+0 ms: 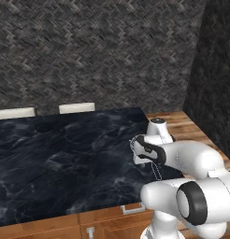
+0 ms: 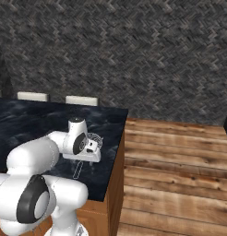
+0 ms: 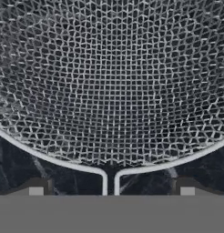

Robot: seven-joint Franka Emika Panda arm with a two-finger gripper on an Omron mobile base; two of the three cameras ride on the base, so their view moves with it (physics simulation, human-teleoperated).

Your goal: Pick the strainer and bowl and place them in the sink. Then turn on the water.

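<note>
- A dark herringbone wall is closing off the back of this kitchen, and a black marble table (image 1: 65, 158) is jutting out toward a plank floor (image 2: 180, 161) on the right.
- Two pale chair backs (image 1: 77, 108) are peeking up behind the table's far edge.
- The strainer (image 3: 109, 82) is sitting on the table near its right-hand end, and the white arm is leaning down right over it.
- The claw (image 3: 111, 191) is hanging just above the mesh basket with its fingertips (image 3: 36, 190) spread wide apart, one on each side of the spot where the thin handle (image 3: 110, 182) is meeting the rim; nothing is being held.
- From the right side, the wire basket (image 2: 93, 139) is poking out just past the hand.
- My worry: the rim is thin wire, so fingers closing slightly off could be pinching only mesh, letting the strainer tip or slide away.
</note>
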